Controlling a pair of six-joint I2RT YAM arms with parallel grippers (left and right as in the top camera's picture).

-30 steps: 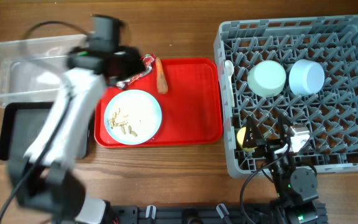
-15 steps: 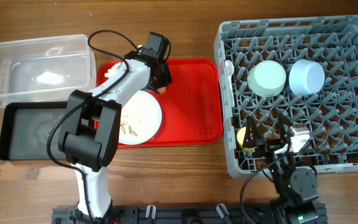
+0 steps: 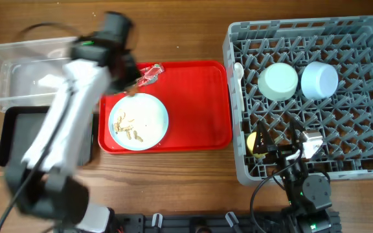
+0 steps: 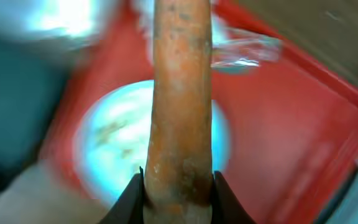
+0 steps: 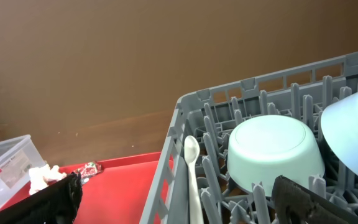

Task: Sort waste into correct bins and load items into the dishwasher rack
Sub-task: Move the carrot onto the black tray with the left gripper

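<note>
Orange-brown carrot is clamped at its lower end between the left gripper point(image 4: 179, 196) fingers point(image 4: 135, 198). Skin is seen mottled and slightly wrinkled; shape is cylindrical, pointing straight away from the wrist camera. It is held above the red serving tray point(image 3: 199, 110), at the edge of the pale-blue plate point(image 3: 151, 113) nearest the crinkled red foil wrapper point(image 3: 149, 73). Pale beige food scraps point(image 3: 129, 126) are scattered on the plate. Left arm is rendered blurred overhead.

Clear plastic tub point(image 3: 18, 71) and black tray point(image 3: 11, 139) are placed left of the red tray. Crumpled white tissue point(image 5: 40, 177) is seen on the red tray.

Right gripper point(image 3: 282, 145) is spread wide, nothing held, over the grey pegged rack point(image 3: 342, 29). Mint bowl point(image 3: 278, 81) and pale-blue bowl point(image 3: 319, 79) are set upside down in the rack. White spoon point(image 3: 238, 70) is lodged at its left edge, yellow cup point(image 3: 254, 144) near the front-left corner.

Table point(image 3: 193, 175) is brown wood grain, matte.
</note>
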